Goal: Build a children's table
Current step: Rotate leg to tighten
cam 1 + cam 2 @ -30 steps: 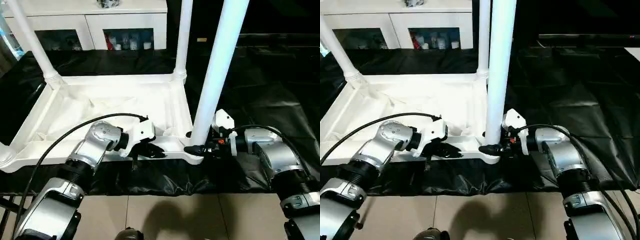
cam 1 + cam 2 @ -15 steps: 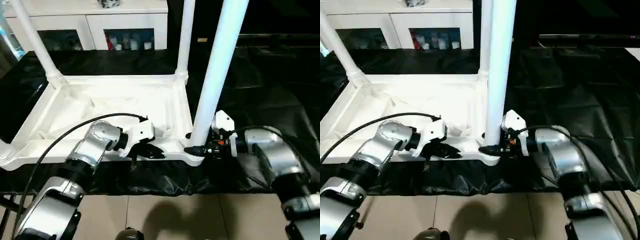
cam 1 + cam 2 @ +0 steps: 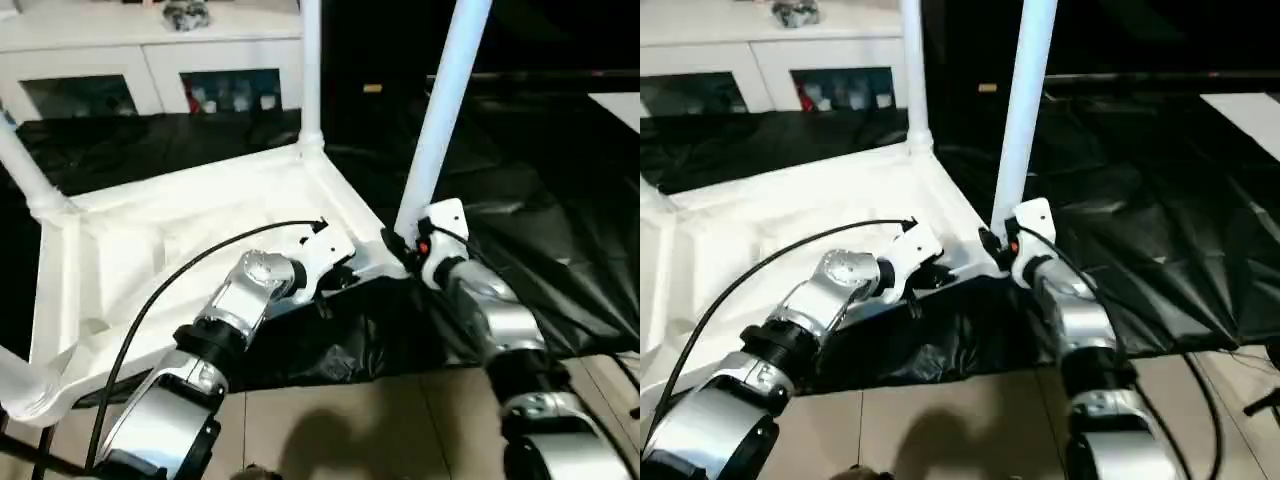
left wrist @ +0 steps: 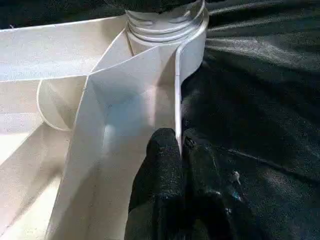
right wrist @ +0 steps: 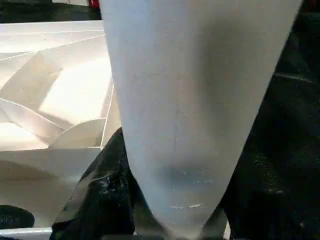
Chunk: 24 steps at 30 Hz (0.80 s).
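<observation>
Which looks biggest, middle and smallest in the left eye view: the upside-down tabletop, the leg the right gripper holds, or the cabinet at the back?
1. Tabletop, the largest.
2. Leg in the right gripper and the cabinet: unsure. The leg is nearer the camera, and both are cut off by the picture's top edge.

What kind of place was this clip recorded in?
Probably an indoor lab or staged room: black sheeting covers the work area, a white glass-door cabinet stands behind, tiled floor in front, and an upturned white tabletop lies on the sheeting.
</observation>
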### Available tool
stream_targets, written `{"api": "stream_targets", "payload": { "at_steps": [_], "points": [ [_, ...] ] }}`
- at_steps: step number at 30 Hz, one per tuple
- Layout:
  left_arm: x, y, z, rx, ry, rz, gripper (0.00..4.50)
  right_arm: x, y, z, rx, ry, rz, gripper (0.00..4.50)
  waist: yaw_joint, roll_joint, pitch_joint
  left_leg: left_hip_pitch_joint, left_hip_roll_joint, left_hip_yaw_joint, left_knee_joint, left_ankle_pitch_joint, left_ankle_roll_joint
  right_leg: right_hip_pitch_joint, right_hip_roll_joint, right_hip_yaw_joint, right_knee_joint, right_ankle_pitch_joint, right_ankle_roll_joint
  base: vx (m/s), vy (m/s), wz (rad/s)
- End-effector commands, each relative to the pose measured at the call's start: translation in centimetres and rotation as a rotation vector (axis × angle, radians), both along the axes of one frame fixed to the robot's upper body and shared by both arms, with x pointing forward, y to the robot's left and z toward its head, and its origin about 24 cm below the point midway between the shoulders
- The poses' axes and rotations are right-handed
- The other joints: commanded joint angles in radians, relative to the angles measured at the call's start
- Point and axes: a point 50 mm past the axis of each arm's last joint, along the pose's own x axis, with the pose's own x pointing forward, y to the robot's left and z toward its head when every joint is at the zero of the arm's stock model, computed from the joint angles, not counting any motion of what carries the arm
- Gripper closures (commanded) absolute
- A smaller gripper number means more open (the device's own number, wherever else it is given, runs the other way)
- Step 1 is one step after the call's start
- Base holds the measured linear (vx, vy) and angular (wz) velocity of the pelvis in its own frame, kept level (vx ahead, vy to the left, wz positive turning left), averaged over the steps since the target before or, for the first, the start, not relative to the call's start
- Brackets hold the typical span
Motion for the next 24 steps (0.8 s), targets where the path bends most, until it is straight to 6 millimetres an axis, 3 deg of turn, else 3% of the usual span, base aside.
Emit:
{"api": "stream_targets", "payload": {
  "at_steps": [1,6,8,11,12,13,14,15,17,18,20,21,23,24],
  "points": [
    [0.3,-3.0,2.6,-0.048,-0.141,-0.066,4.50,-1.4,6.1,-1.0,0.144,0.074,0.227,1.86,-0.003,-0.004,-0.049,0.025,0.059,-0.046,-0.096,-0.533,-0.041,0.006,-0.071,0.039,-0.089,-0.418,-0.162,0.000,0.000,0.00],
    [0.2,-1.1,2.4,-0.025,-0.150,-0.120,4.50,-1.6,4.4,-0.6,0.130,0.036,0.303,1.40,0.006,-0.006,-0.055,0.017,0.061,-0.034,-0.091,-0.421,-0.005,0.013,-0.070,0.043,-0.079,-0.317,-0.192,0.000,0.000,0.00],
    [0.1,0.5,2.2,-0.001,-0.139,-0.140,4.50,-2.1,2.7,-0.3,0.067,0.007,0.407,1.27,0.010,-0.007,-0.058,0.016,0.063,-0.032,-0.088,-0.404,0.004,0.017,-0.069,0.042,-0.075,-0.302,-0.199,0.000,0.000,0.00],
    [0.0,1.5,2.2,-0.003,-0.132,-0.169,4.50,-2.4,1.5,-0.1,0.025,0.000,0.483,1.02,0.017,-0.006,-0.065,0.012,0.064,-0.025,-0.079,-0.321,0.029,0.024,-0.066,0.040,-0.063,-0.190,-0.231,0.018,-0.008,0.01],
    [-0.1,1.9,2.3,-0.014,-0.127,-0.188,4.50,-2.6,0.8,0.0,0.000,0.004,0.522,0.84,0.019,-0.005,-0.068,0.013,0.064,-0.021,-0.075,-0.282,0.043,0.022,-0.064,0.041,-0.056,-0.131,-0.253,0.053,-0.025,0.04],
    [-0.2,2.1,2.4,-0.021,-0.129,-0.199,4.50,-2.7,0.4,0.1,-0.011,0.007,0.544,0.77,0.022,-0.008,-0.071,0.007,0.062,-0.020,-0.069,-0.237,0.062,0.030,-0.063,0.038,-0.049,-0.077,-0.267,0.054,-0.024,0.03],
    [-0.2,2.8,2.6,-0.042,-0.114,-0.215,4.50,-2.9,-0.5,0.2,-0.044,0.011,0.607,0.77,0.023,-0.017,-0.073,0.005,0.062,-0.019,-0.066,-0.206,0.074,0.033,-0.063,0.037,-0.043,-0.045,-0.274,0.000,0.000,0.00],
    [-0.3,3.0,2.7,-0.047,-0.106,-0.221,4.50,-3.0,-0.7,0.3,-0.054,0.012,0.628,0.77,0.032,-0.011,-0.080,0.004,0.064,-0.018,-0.059,-0.143,0.099,0.035,-0.065,0.035,-0.031,0.026,-0.290,0.000,0.000,0.00],
    [-0.6,3.7,2.6,-0.043,-0.073,-0.263,4.50,-3.4,-1.2,0.5,-0.094,0.018,0.705,0.52,0.040,-0.014,-0.091,-0.001,0.062,-0.017,-0.043,-0.041,0.144,0.032,-0.061,0.034,-0.012,0.163,-0.312,0.000,0.000,0.00],
    [-0.6,3.7,2.6,-0.043,-0.073,-0.263,4.50,-3.4,-1.2,0.5,-0.094,0.018,0.705,0.43,0.042,-0.015,-0.090,-0.007,0.060,-0.015,-0.036,-0.006,0.175,0.026,-0.058,0.033,-0.005,0.212,-0.321,0.000,0.000,0.00],
    [-0.9,4.3,2.6,-0.042,-0.050,-0.292,4.50,-3.7,-1.5,0.8,-0.111,0.024,0.775,0.43,0.046,-0.014,-0.088,-0.012,0.061,-0.016,-0.032,-0.028,0.189,0.023,-0.062,0.032,-0.004,0.177,-0.323,0.000,0.000,0.00],
    [-1.1,4.7,2.6,-0.042,-0.028,-0.318,4.50,-4.0,-1.5,0.9,-0.116,0.038,0.834,0.43,0.048,-0.019,-0.087,-0.011,0.063,-0.015,-0.031,-0.046,0.186,0.020,-0.061,0.032,-0.007,0.135,-0.319,0.000,0.000,0.00],
    [-1.3,4.9,2.6,-0.041,-0.016,-0.338,4.50,-4.2,-1.6,0.9,-0.121,0.054,0.866,0.43,0.049,-0.014,-0.076,-0.010,0.067,-0.016,-0.039,-0.121,0.162,0.015,-0.061,0.031,-0.019,0.001,-0.306,0.000,0.000,0.00],
    [-1.5,5.1,2.6,-0.039,-0.001,-0.357,4.50,-4.3,-1.7,0.9,-0.131,0.063,0.890,0.43,0.049,-0.013,-0.074,-0.005,0.071,-0.017,-0.045,-0.168,0.132,0.013,-0.061,0.032,-0.027,-0.077,-0.294,0.000,0.000,0.00]
  ]
}}
